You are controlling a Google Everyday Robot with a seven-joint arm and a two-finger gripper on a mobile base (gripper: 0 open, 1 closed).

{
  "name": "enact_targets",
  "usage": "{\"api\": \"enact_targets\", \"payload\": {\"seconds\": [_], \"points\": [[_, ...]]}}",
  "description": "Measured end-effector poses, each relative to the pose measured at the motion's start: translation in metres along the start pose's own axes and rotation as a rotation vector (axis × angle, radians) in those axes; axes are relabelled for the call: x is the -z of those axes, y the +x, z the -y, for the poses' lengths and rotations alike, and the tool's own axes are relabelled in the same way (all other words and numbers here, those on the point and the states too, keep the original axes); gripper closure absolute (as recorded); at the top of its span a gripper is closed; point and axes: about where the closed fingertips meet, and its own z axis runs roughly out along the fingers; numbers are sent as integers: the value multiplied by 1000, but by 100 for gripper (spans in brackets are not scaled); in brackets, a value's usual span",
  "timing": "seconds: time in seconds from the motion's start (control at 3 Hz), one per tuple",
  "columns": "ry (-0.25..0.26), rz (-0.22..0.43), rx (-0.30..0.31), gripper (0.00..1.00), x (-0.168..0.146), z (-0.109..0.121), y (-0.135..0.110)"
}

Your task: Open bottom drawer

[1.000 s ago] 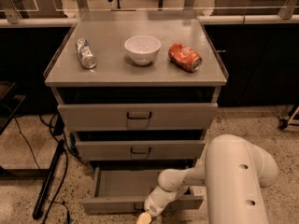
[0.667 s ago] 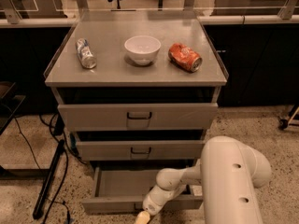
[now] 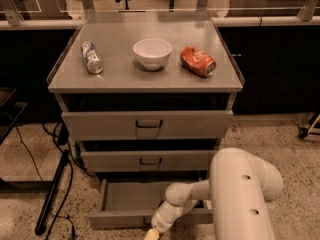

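Note:
The bottom drawer [image 3: 135, 199] of the grey metal cabinet stands pulled out, its flat grey inside showing. Its slim front [image 3: 120, 219] is at the bottom of the view, and its handle is hidden behind my wrist. My gripper [image 3: 151, 233] is at the middle of that front, at the frame's bottom edge, with only a pale tip showing. My white arm [image 3: 240, 194] reaches in from the lower right.
The mid-sized drawer [image 3: 150, 160] and the tallest drawer [image 3: 148, 124] above are closed. On the cabinet top lie a silver can [image 3: 92, 57], a white bowl [image 3: 152, 53] and an orange crushed can [image 3: 198, 61]. A black pole and cables [image 3: 52, 194] lie on the floor at left.
The arm has shifted slightly to the left. The drawer stands about as far out as before.

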Motion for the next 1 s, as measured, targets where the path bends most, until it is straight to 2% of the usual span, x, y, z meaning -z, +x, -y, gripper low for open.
{"api": "enact_targets", "payload": {"seconds": [0.33, 0.67, 1.0], "points": [[0, 0, 0, 0, 2, -1, -1], [-4, -13, -22, 0, 2, -15, 15], [-34, -23, -12, 0, 0, -22, 18]]}}
